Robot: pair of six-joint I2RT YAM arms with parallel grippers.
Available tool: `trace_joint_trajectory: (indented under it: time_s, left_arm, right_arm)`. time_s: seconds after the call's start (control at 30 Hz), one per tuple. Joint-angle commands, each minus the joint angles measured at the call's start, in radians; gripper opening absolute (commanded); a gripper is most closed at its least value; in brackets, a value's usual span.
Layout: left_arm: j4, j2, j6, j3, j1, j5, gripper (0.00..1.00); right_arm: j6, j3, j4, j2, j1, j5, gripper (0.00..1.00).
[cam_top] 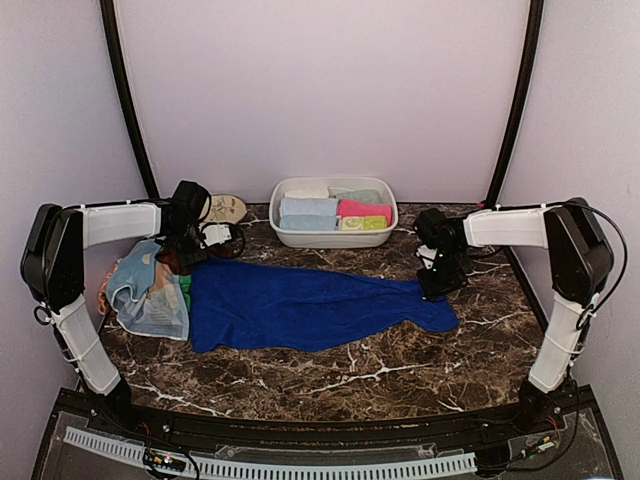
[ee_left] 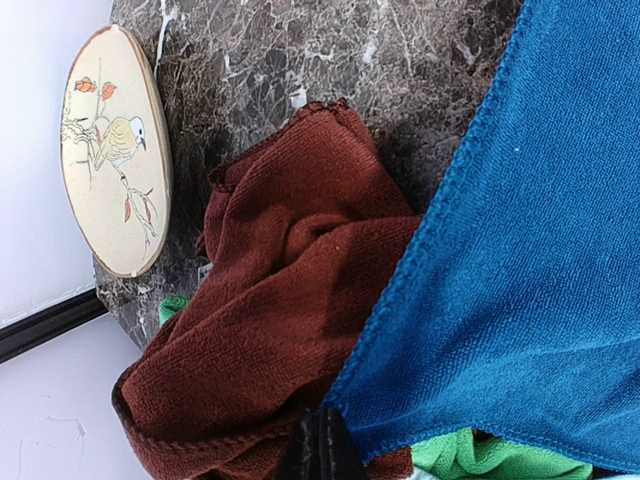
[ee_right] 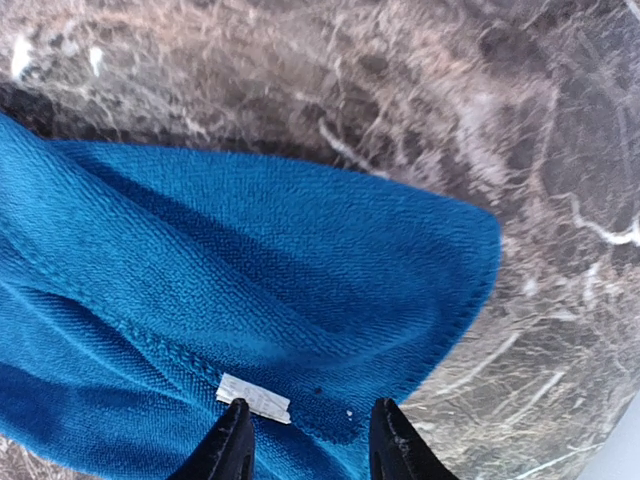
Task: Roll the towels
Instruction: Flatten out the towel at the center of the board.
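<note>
Marble table (cam_top: 400, 375); right wrist alone shows towel (ee_right: 250, 270) label (ee_right: 254, 398).

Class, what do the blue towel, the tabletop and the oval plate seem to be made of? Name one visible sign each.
Blue towel: soft matte microfibre or terry cloth; fine pile, stitched hem.
Tabletop: glossy brown marble or marble-look laminate; white veins, sheen.
Oval plate: smooth cream, probably ceramic or melamine; painted bird.

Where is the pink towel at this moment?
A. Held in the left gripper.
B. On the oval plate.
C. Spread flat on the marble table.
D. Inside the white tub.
D: the top view shows the pink towel lying folded inside the white tub.
</note>
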State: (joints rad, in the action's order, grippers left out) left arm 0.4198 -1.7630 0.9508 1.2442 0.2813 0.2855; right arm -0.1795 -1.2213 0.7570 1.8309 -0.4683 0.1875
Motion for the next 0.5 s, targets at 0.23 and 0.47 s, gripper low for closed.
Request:
trace_joint_trajectory:
  time_s: [0.23,0.47]
  left_arm:
    - [0.036,0.03,-0.001,0.014,-0.002,0.013,0.0]
    - [0.036,0.027,0.0,0.02,-0.002,0.017,0.0]
  right_arm:
    - [-0.006,0.043,-0.023,0.017,-0.009,0.046,0.39]
    - [-0.007,0.056,-0.036,0.01,-0.005,0.043,0.34]
